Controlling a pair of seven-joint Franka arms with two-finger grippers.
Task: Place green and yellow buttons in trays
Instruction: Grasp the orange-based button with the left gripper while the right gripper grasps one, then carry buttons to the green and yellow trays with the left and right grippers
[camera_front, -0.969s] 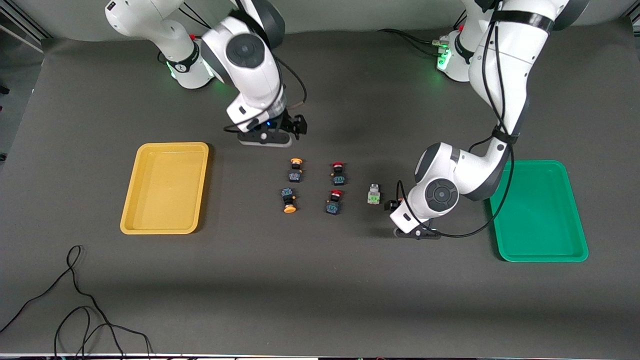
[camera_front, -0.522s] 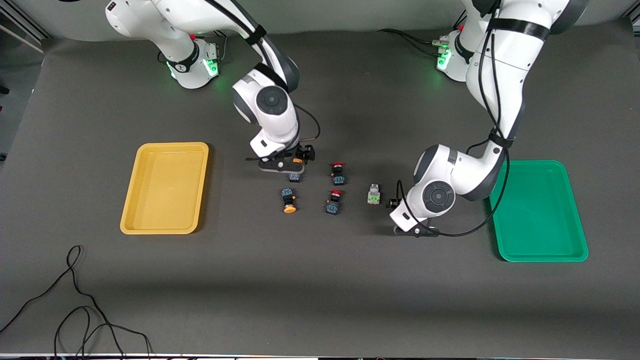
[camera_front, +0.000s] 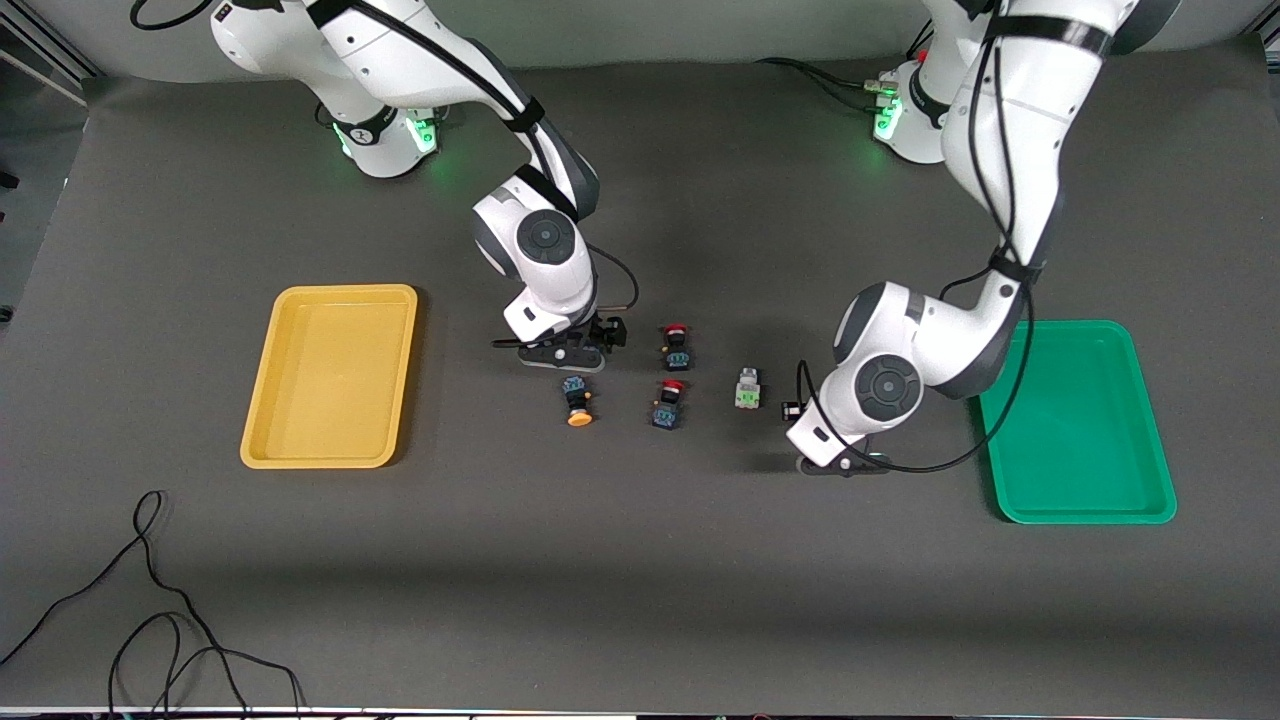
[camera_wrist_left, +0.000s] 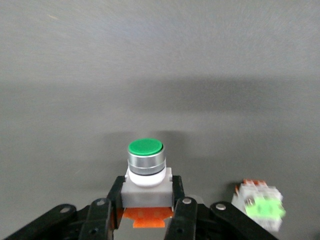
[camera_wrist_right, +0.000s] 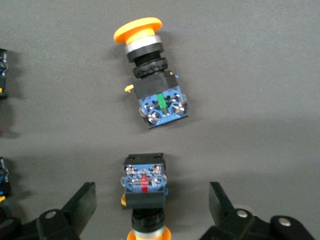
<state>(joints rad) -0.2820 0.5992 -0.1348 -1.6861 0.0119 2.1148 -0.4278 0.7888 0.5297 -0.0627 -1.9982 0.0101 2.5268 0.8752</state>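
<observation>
Green button (camera_wrist_left: 145, 170) gripped in left end effector (camera_wrist_left: 145, 212).

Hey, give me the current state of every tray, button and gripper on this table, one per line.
Yellow tray: empty.
Green tray: empty.
Right gripper: open, straddling a yellow-capped button that lies on the table.
Other yellow-capped button: lying on its side, free.
Left gripper: shut on green-capped button.
White green-faced switch: on the table, free.
Two red-capped switches: on the table, free.
</observation>
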